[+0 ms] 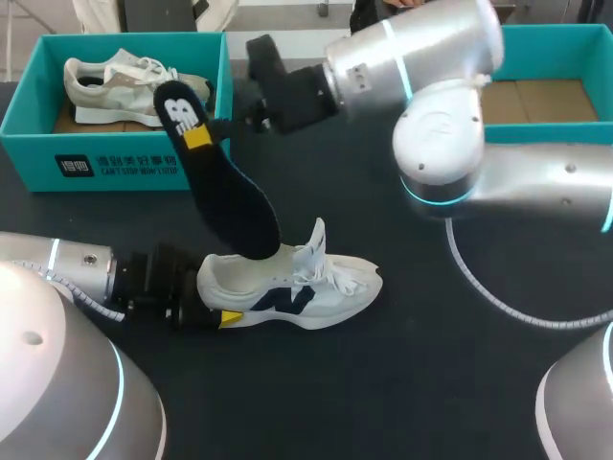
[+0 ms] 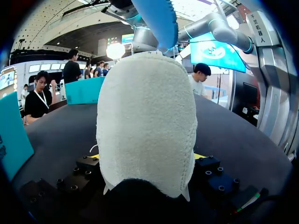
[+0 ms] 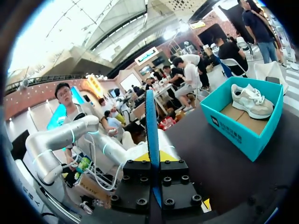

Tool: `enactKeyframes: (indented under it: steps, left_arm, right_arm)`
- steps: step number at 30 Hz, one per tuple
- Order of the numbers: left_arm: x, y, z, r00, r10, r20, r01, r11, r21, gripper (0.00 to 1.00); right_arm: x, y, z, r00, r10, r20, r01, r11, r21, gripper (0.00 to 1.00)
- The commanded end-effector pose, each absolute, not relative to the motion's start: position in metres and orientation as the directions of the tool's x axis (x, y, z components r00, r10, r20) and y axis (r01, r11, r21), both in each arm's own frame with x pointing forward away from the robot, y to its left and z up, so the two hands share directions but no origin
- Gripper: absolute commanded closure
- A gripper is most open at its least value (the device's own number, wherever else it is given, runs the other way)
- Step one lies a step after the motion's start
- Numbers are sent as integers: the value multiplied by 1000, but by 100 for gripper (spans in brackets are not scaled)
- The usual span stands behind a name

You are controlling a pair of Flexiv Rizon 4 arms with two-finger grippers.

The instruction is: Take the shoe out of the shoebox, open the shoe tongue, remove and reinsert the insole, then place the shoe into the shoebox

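Right wrist view showed the right gripper clamped on the heel end of the black insole, which ran edge-on between its two fingers. Left wrist view showed the left gripper closed on the heel of the white sneaker, with one yellow tip on each side of it. From above, the sneaker stood on its sole on the table, toward the front left, toe pointing right, with its laces loose and its tongue pulled up. The insole slanted over it, toe end down outside the shoe's opening and heel end held high toward the teal shoebox at the back left corner, where a second, beige shoe lay inside. Another teal box sat at the back right edge. By my reading, the taking-out and tongue-opening were done. The insole was out of the shoe, and I could not tell whether it had just come out or was going back in. Seating it and boxing the sneaker remained.
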State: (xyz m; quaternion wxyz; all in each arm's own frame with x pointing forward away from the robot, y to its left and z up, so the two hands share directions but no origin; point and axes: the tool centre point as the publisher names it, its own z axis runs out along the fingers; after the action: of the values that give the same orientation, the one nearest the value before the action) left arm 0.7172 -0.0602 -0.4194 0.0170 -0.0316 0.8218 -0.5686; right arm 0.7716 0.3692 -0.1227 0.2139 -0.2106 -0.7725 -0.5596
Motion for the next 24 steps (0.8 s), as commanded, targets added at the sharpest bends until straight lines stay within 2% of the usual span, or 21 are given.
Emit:
enactKeyframes:
  steps: [1,11,24]
  left_arm:
    - [717,-62,-423,-997,-72,8,-33,351,-936,100]
    - [717,-62,-423,-997,-72,8,-33,351,-936,100]
    - [717,-62,-423,-997,-72,8,-33,351,-936,100]
  right_arm:
    - [764,335,-112,-826,57,560,563,107,819,100]
    - [751,304,-77,-787,32,616,616,100,781,100]
    - [721,281,-60,-747,91,659,665,101,740,100]
